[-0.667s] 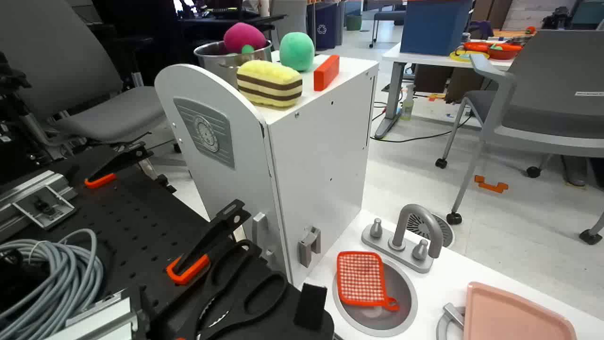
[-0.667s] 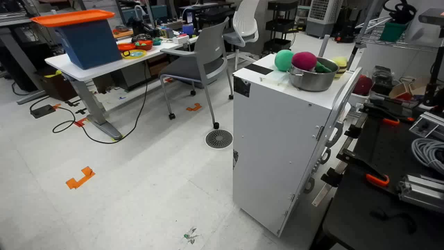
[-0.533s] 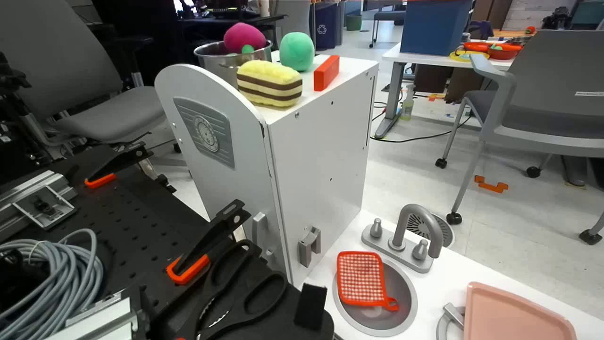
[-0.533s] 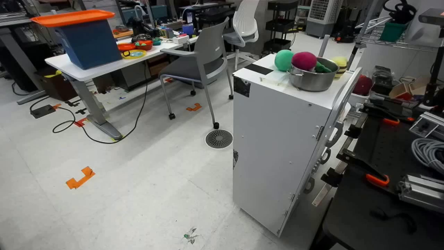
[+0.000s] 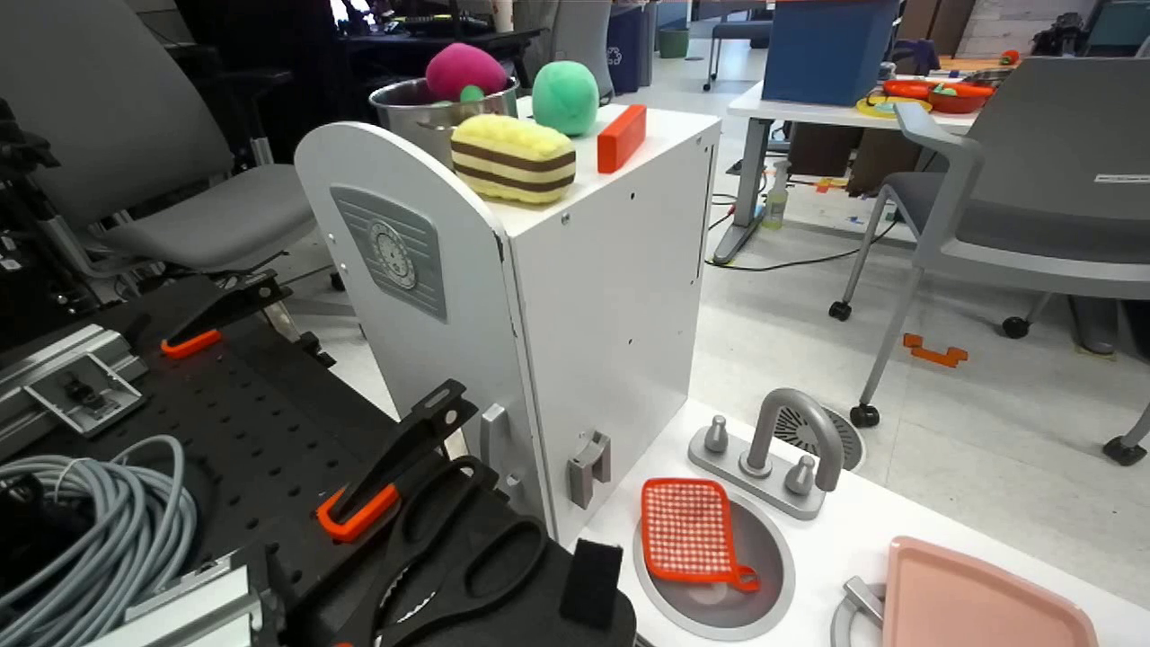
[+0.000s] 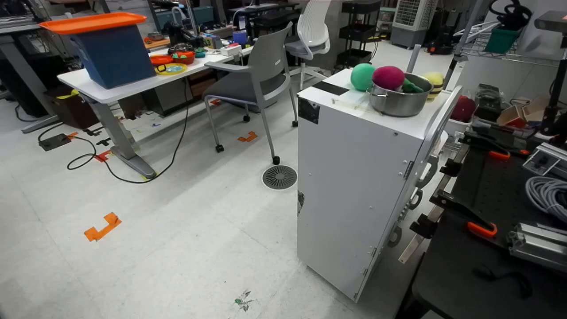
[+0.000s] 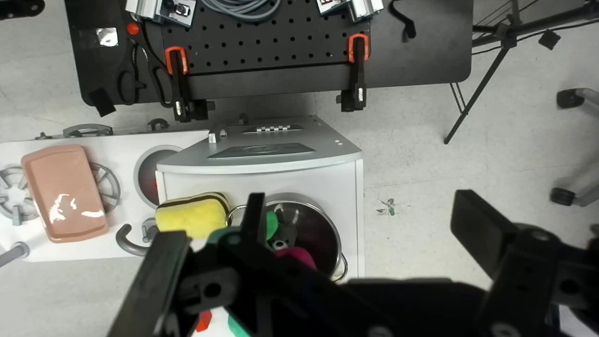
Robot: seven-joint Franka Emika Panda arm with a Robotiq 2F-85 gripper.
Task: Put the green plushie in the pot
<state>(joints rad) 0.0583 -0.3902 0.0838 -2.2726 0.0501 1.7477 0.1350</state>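
The green plushie [image 5: 565,99] is a mint-green ball on top of the white cabinet, also in an exterior view [image 6: 363,77]. It stands outside the steel pot [image 5: 404,115], close to its side. The pot also shows in an exterior view [image 6: 398,105] and in the wrist view [image 7: 339,247]. The pot holds a magenta plushie [image 6: 388,78], a green toy part [image 7: 271,224] and a grey toy with a white muzzle [image 7: 285,238]. My gripper [image 7: 360,222] is open and empty. One finger overlaps the pot's edge in the picture. The arm mostly hides the green plushie [image 7: 237,326] there.
A yellow striped block [image 5: 512,157] sits beside the pot on the cabinet. A red block [image 5: 622,139] lies near the cabinet's edge. The cabinet's arched front panel [image 5: 404,207] rises above its top. A toy sink, a faucet [image 5: 791,422] and a pink tray [image 5: 979,602] are lower down.
The plushies, the pot and the blocks have not moved. Far back in an exterior view, a grey chair back has shifted to the right. The gripper shows in no earlier frame.
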